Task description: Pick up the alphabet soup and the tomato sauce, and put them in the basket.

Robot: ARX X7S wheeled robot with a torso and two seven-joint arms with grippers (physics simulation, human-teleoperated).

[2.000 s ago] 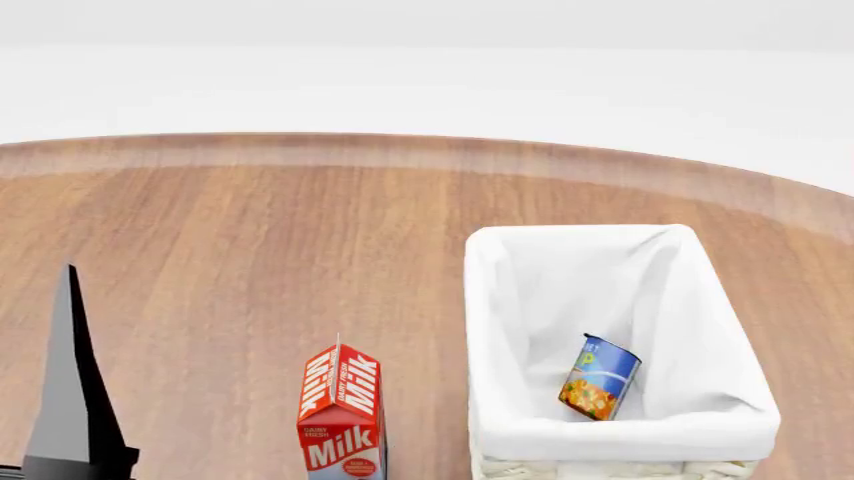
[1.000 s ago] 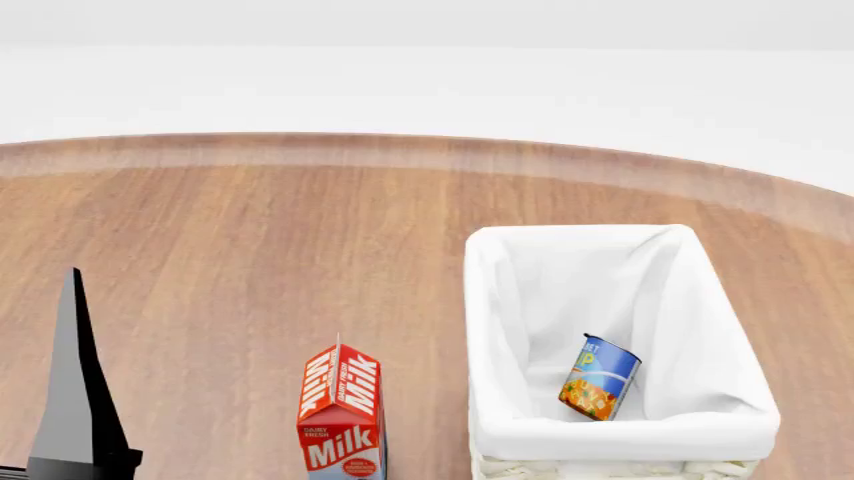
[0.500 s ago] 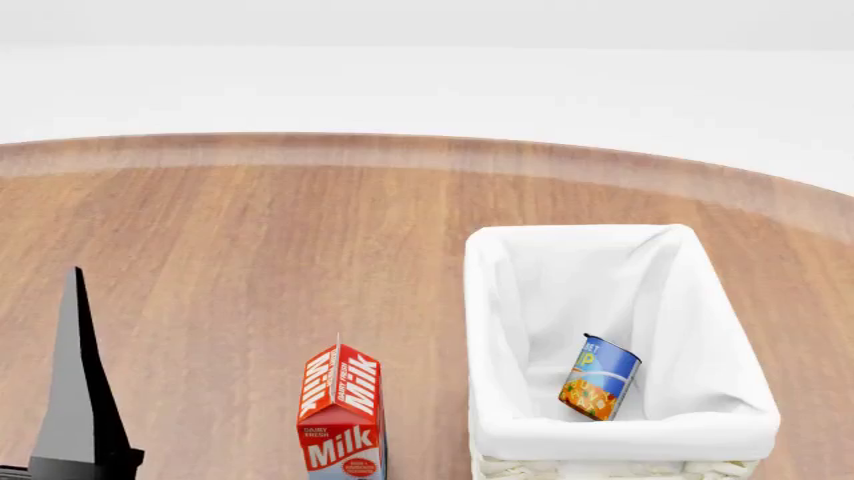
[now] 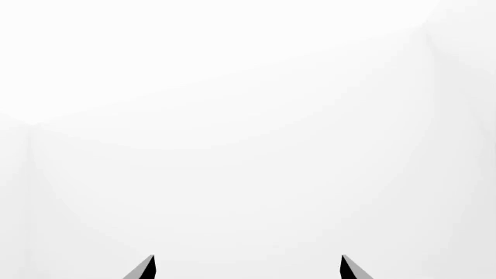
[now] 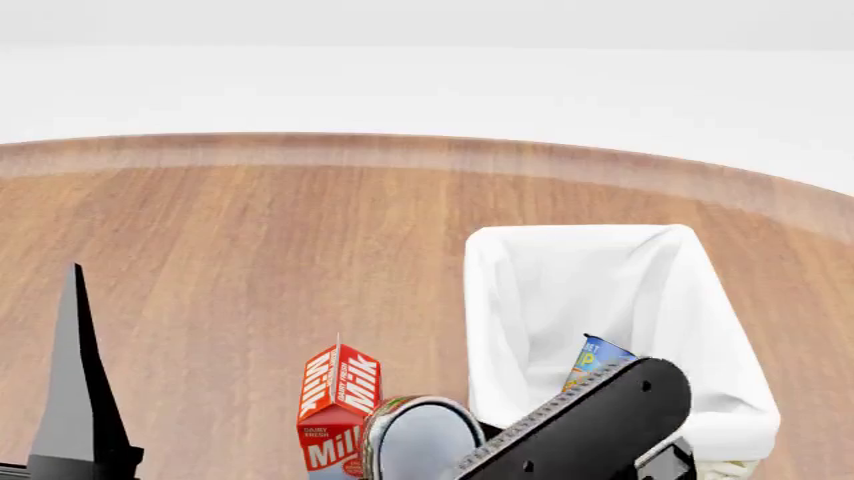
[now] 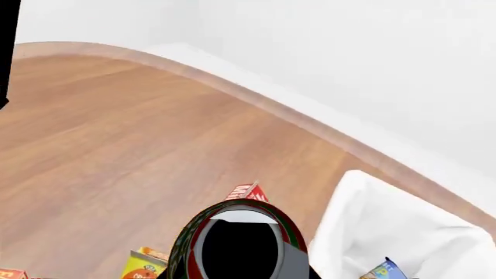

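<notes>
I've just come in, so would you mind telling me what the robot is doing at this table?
The robot is loading two cans into the basket. The alphabet soup already lies inside it, tilted against the white lining. The right gripper holds the tomato sauce lifted near the basket's near corner, in front of the milk carton, not yet over the opening. The left gripper is open, empty and raised off to the side.

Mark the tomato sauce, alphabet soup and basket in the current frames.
tomato sauce [image 5: 424, 442], head view, on its pale grey lid.
alphabet soup [image 5: 597, 354], head view, on the blue upper label showing above the arm.
basket [image 5: 574, 238], head view, on the far cloth-covered rim.
</notes>
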